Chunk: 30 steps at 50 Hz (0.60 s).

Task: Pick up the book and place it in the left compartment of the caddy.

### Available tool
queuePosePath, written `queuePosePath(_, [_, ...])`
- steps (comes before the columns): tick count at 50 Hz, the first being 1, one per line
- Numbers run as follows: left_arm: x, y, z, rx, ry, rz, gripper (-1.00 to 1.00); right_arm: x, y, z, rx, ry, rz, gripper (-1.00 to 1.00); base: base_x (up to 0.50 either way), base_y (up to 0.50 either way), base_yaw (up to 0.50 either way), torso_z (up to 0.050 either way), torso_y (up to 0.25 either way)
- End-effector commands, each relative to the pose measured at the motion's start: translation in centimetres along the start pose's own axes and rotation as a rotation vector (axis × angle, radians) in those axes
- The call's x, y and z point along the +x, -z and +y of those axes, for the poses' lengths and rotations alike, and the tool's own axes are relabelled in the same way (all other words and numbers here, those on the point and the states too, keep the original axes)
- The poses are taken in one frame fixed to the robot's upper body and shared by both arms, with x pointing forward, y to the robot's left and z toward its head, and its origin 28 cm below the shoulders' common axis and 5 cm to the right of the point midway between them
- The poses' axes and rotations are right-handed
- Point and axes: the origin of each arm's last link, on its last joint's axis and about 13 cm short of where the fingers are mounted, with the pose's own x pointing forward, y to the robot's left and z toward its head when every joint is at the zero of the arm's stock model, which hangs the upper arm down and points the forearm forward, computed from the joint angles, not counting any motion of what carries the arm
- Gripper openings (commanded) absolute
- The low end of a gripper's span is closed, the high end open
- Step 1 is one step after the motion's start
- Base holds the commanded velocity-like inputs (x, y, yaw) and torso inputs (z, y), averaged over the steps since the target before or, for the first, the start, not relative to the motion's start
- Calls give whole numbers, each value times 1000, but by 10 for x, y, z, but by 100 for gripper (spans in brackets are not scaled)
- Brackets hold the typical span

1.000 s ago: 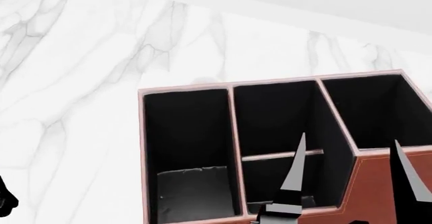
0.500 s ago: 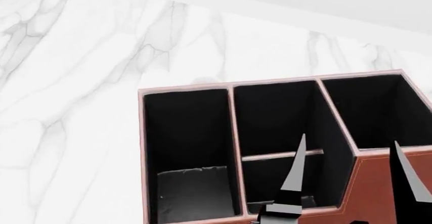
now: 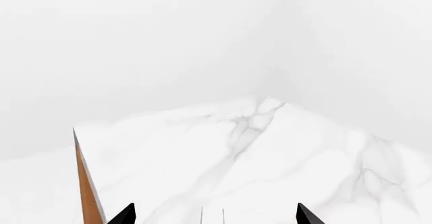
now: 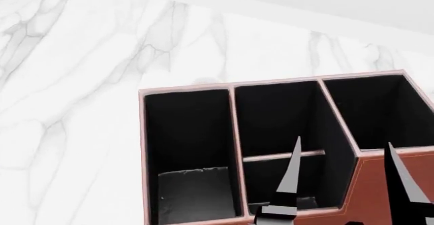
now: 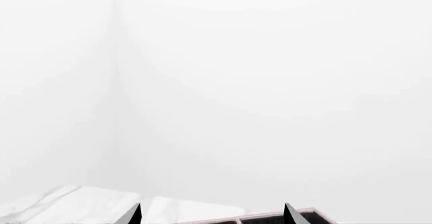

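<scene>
White marble-veined tabletop (image 4: 88, 108) carries the caddy (image 4: 379, 184), reddish-brown with black lining. No legible writing or brand marking is visible. Bare marble extends around the caddy's far and outer sides. The right gripper (image 4: 342, 184) hangs over the caddy's near edge, fingers spread apart, pinching nothing. The left compartment (image 4: 190, 133) sits just beside the inner fingertip, past the crossbar section. No book lies at its dark bottom. The left gripper (image 3: 214, 216) shows two separated tips over bare marble, empty.
</scene>
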Motion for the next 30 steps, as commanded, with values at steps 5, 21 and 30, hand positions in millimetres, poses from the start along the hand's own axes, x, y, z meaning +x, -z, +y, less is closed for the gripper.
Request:
queuePosePath(5, [18, 16, 8, -85, -57, 98, 100, 3, 1, -3, 4, 17, -10, 100, 0, 0, 0, 0, 0])
queuePosePath(21, [24, 28, 7, -70, -56, 170, 100, 4, 3, -4, 6, 16, -6, 100, 0, 0, 0, 0, 0])
queuePosePath(30, [27, 33, 5, -61, -52, 218, 100, 4, 5, -3, 8, 13, -1, 100, 0, 0, 0, 0, 0])
